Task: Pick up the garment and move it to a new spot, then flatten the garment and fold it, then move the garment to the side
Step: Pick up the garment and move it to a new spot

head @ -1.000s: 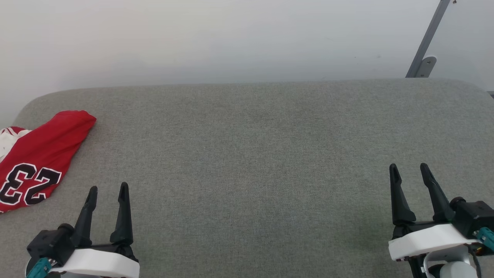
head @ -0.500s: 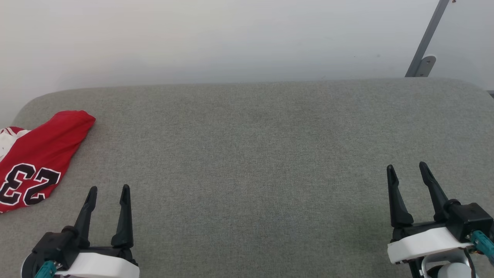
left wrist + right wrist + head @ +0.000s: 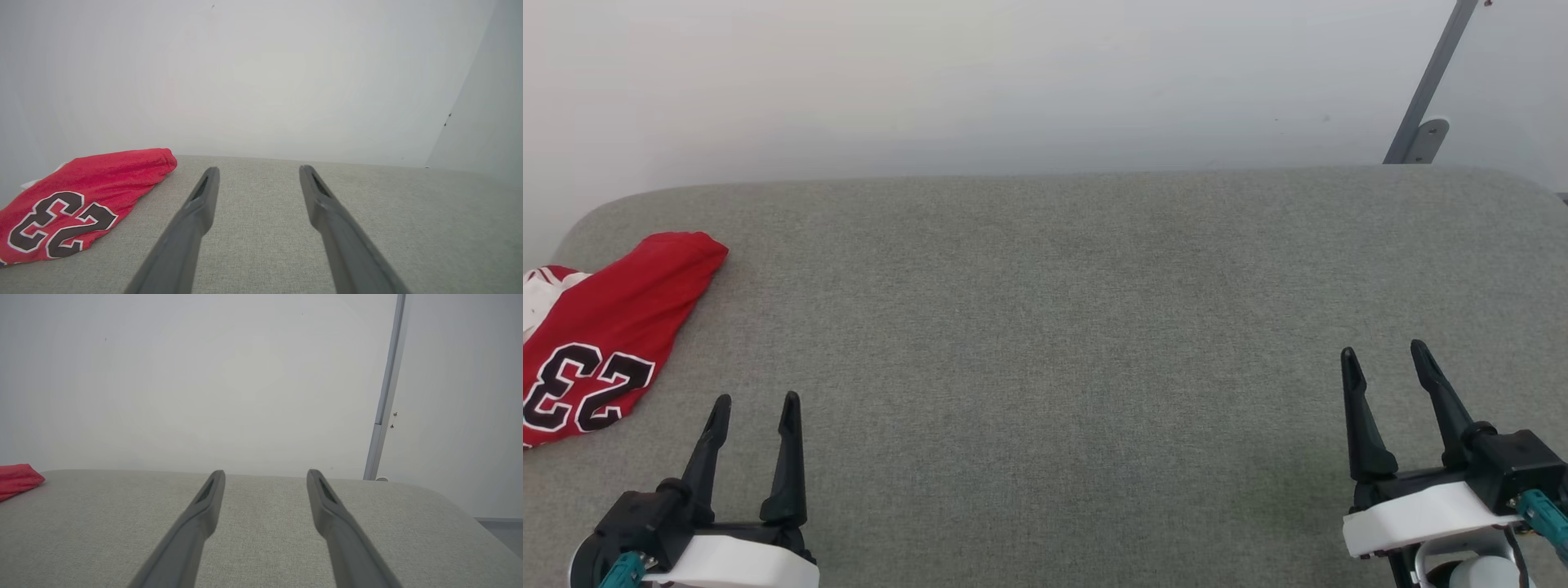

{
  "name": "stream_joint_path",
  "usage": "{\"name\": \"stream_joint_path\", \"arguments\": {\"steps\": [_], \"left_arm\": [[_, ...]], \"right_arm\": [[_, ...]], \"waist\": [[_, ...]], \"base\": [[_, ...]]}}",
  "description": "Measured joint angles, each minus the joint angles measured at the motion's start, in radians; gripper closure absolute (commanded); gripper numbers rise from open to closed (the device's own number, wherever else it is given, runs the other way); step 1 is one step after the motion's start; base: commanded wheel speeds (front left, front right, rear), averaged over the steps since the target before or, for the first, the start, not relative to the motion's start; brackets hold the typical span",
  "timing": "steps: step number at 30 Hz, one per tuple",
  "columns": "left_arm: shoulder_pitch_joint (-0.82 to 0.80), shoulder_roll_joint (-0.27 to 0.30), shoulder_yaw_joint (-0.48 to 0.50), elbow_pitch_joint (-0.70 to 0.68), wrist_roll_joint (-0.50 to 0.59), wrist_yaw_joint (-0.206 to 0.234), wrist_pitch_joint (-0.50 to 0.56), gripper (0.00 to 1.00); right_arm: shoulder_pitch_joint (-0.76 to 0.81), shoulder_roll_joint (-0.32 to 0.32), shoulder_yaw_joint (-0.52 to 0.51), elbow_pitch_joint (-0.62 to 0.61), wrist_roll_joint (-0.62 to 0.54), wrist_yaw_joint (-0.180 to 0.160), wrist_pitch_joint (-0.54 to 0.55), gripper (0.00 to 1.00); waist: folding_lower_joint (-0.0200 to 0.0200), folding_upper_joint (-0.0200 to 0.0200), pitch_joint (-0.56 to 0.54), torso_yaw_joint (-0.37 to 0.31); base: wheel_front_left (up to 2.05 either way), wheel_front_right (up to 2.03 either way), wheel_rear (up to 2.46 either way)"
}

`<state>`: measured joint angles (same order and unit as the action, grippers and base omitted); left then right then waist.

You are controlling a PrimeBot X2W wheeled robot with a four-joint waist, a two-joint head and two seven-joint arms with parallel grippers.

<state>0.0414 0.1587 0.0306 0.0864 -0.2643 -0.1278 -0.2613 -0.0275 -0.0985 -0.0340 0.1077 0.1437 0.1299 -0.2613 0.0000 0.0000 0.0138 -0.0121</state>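
The garment, a folded red top with a black white-outlined "23" and a bit of white at its far left, lies at the left end of the grey padded table. In the left wrist view the garment sits left of the fingers. A red corner of the garment shows at the left edge of the right wrist view. My left gripper hovers open near the front left, a little right of the garment, holding nothing. My right gripper is open and empty at the front right.
A pale wall rises behind the table. A grey metal bar with a bracket leans on the wall at the back right. The table's right corner rounds off toward the floor.
Both grippers have barely shifted; the right one drew slightly back toward me. The garment lies as before.
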Motion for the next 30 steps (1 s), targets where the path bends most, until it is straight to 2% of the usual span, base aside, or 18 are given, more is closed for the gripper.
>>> {"name": "stream_joint_path", "arguments": {"steps": [6, 13, 30], "left_arm": [[-0.001, -0.010, 0.021, 0.020, -0.019, 0.000, 0.000, 0.00], [-0.005, -0.020, 0.054, 0.047, -0.030, 0.000, 0.000, 0.00], [0.022, -0.037, 0.165, 0.088, -0.017, 0.000, 0.000, 0.00]], "right_arm": [[0.002, 0.000, 0.010, -0.002, 0.000, 0.001, 0.000, 0.00], [0.008, -0.011, 0.057, 0.005, 0.006, 0.001, 0.000, 0.00], [0.001, -0.044, 0.190, 0.048, 0.042, 0.001, 0.000, 0.00]], "waist": [[0.0000, 0.0000, -0.003, 0.014], [0.0000, 0.0000, -0.018, 0.066], [0.0000, 0.0000, -0.078, 0.275]], "base": [[0.00, 0.00, 0.00], [0.00, 0.00, 0.00], [0.00, 0.00, 0.00]]}}
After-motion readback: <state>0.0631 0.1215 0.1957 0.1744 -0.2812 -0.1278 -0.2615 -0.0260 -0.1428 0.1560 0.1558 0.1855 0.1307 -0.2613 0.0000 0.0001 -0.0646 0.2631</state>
